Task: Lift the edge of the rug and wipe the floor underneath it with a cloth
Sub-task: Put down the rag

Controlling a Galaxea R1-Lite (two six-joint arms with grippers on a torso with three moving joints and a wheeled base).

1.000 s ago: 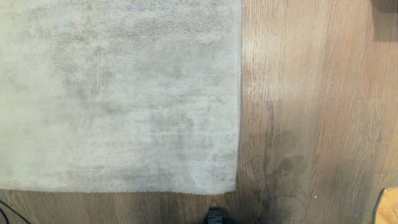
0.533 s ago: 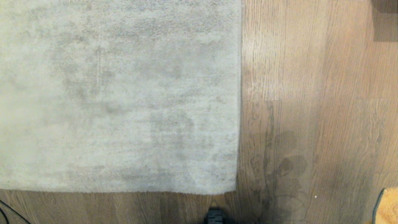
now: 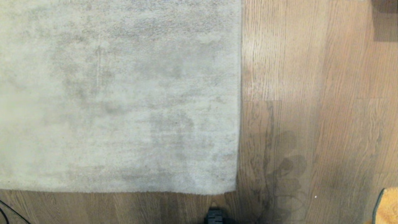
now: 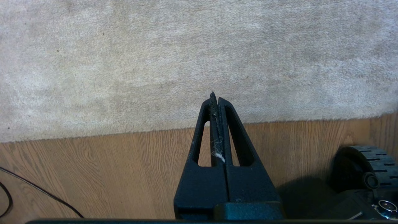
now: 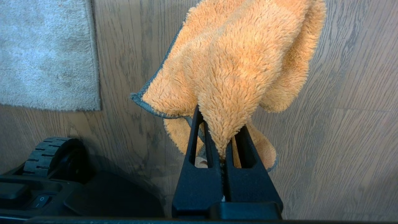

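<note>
The pale grey rug (image 3: 118,93) lies flat on the brown plank floor (image 3: 311,93). Its near rug edge (image 3: 124,189) and side border meet at a corner (image 3: 231,186). My left gripper (image 4: 216,97) is shut and empty, with only a bit of lint between its fingers. It hangs above the rug edge (image 4: 124,132) and the floor (image 4: 108,174). My right gripper (image 5: 219,124) is shut on the orange fuzzy cloth (image 5: 236,62), which hangs over the floor (image 5: 342,124) to the right of the rug corner (image 5: 90,104). The cloth (image 3: 387,207) just shows at the head view's lower right.
My base's black wheel (image 3: 215,217) sits just in front of the rug corner, also in both wrist views as the wheel (image 4: 370,165) and wheel (image 5: 49,152). A thin black cable (image 4: 34,189) crosses the floor at the near left. A dark shape (image 3: 385,21) lies far right.
</note>
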